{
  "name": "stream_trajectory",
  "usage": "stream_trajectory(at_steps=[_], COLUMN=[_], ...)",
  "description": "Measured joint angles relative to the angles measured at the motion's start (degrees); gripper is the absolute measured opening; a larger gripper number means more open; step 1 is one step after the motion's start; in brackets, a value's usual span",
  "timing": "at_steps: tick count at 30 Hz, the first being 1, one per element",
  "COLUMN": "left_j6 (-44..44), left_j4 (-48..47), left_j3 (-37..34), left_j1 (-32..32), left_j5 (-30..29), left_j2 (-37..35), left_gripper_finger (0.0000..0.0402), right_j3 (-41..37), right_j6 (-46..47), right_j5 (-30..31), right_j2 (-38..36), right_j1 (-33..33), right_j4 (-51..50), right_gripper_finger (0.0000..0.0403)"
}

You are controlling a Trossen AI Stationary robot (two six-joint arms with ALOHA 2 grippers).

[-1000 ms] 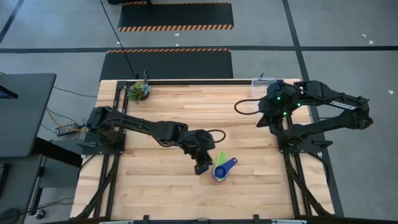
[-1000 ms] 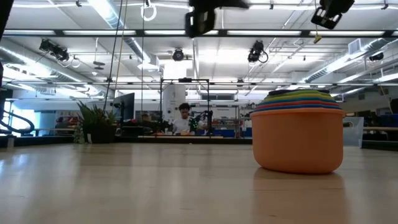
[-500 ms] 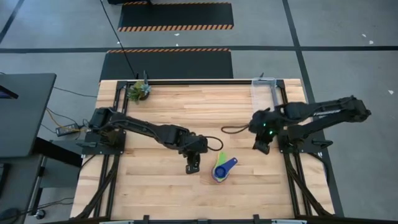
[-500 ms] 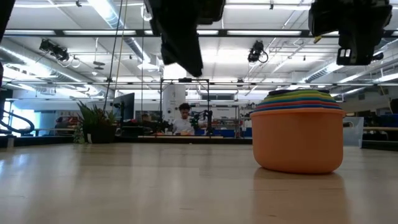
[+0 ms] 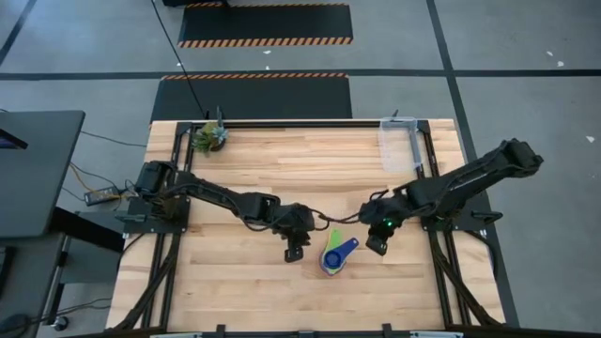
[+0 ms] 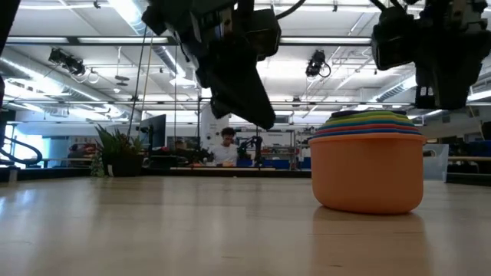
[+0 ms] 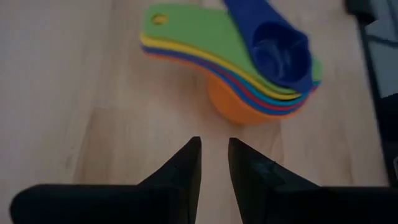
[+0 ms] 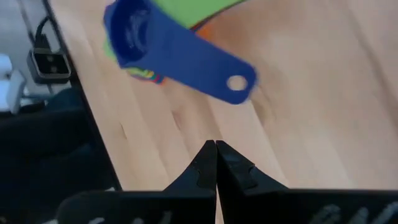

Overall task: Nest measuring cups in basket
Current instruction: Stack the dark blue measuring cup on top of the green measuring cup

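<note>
High view: cup stack [image 5: 333,256] mid-table, grippers flanking.

Your left arm reaches out low from its base toward the table's middle, and its dark two-finger left gripper [image 5: 297,252] hangs above the wood with a narrow gap between its fingers [image 7: 186,167], nothing in them. Your right arm stretches in from the opposite side, its dark two-finger right gripper [image 5: 374,246] pressed fully together, fingertips [image 8: 216,148] touching, empty.
</note>
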Motion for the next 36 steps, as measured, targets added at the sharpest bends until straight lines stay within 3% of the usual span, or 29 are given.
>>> stream_trajectory(at_steps=[8,16,20,36], left_j6=[11.01,14.64,14.56,12.58], left_j4=[3.56,6.42,7.45,7.53], left_j3=[-3.93,-5.28,-5.25,-5.25], left_j1=[-0.15,-0.13,-0.13,-0.47], left_j5=[2.06,4.01,6.58,6.62], left_j2=[0.0,0.0,0.0,0.0], left_gripper_finger=[0.0087,0.0087,0.0087,0.0087], right_j3=[0.0,0.02,0.02,0.02], right_j6=[-3.24,-0.55,-2.35,-16.58], right_j5=[-0.32,-4.0,-1.21,-1.07], right_j2=[7.34,12.17,12.26,14.78], right_j1=[1.79,2.16,2.05,-5.2], right_j4=[11.3,16.68,16.48,18.16], right_gripper_finger=[0.0002,0.0002,0.0002,0.0002])
